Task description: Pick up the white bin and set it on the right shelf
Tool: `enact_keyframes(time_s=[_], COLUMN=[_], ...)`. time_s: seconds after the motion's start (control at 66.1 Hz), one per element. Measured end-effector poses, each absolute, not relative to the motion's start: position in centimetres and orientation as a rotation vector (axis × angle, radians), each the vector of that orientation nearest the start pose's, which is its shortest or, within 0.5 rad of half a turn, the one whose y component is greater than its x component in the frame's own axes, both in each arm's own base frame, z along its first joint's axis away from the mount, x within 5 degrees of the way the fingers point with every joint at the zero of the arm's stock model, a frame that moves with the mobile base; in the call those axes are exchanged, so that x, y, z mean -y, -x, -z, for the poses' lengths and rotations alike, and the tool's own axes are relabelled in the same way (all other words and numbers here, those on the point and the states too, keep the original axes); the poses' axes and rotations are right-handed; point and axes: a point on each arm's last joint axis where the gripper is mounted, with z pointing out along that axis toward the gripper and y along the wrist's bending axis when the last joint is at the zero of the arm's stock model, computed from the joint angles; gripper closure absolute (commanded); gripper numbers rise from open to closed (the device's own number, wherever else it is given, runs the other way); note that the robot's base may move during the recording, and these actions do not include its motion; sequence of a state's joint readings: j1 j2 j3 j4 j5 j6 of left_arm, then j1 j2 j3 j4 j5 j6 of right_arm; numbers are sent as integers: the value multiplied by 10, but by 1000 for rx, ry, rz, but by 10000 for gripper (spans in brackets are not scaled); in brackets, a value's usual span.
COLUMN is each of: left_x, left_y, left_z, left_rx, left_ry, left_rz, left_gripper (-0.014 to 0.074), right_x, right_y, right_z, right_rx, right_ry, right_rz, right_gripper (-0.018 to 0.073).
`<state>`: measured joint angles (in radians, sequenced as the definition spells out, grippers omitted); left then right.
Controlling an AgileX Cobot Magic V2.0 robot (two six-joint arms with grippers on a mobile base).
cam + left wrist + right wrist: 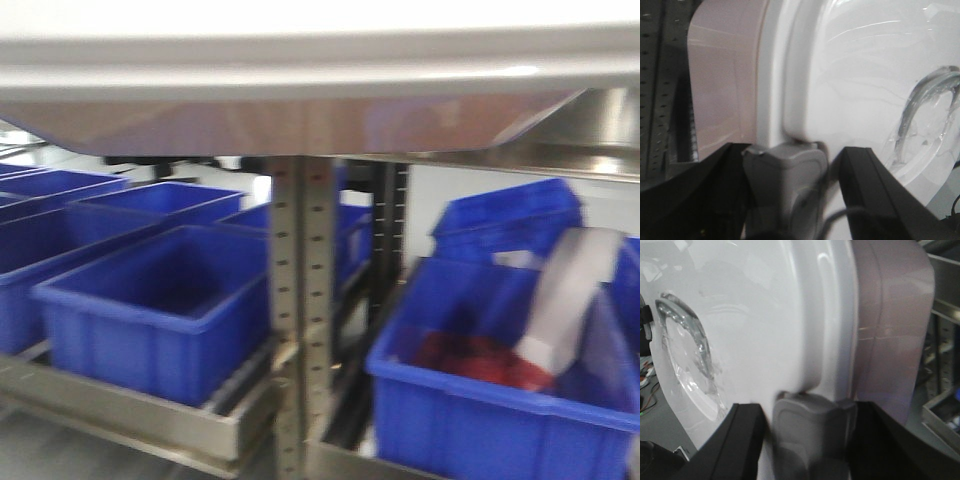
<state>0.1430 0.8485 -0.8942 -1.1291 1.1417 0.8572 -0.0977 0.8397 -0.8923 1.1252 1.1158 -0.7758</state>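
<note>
Carrying is judged to be the step in hand: the white bin [300,110] is held high, its pinkish underside spanning the top edge of the front view, with its right end beside the right shelf [600,125], whose steel shows at the upper right corner. Whether the tub touches that shelf cannot be told. The next move is judged to call for both arms to be taken rightward together and level, so that the base clears the shelf's front edge before it is lowered, and for release only once the weight is borne. By count, one perforated upright [303,300] is seen in front, with a second, darker one behind it. One white bin is present. At least seven blue bins [160,310] are made out through the blur, and the one at the lower right corner holds red items [470,360]. Two grippers are seen. The left gripper [790,172] has its black fingers pressed in on a grey latch [787,185] at the lid rim, and the right gripper [807,415] is clamped likewise on a second latch [810,435].
</note>
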Motion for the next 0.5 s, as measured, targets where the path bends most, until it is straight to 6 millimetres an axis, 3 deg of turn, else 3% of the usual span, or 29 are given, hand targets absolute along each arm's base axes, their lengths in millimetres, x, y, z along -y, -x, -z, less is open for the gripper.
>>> enact_keyframes(time_s=[0.499], left_x=[56], left_y=[-139], left_z=[-385], left_rx=[-1940], left_ry=[-516], left_rz=[867], left_gripper=[377], right_x=[-61], right_y=[-136], right_z=[-386], right_rx=[-1957], right_ry=[470], right_rz=[-922], right_gripper=[232])
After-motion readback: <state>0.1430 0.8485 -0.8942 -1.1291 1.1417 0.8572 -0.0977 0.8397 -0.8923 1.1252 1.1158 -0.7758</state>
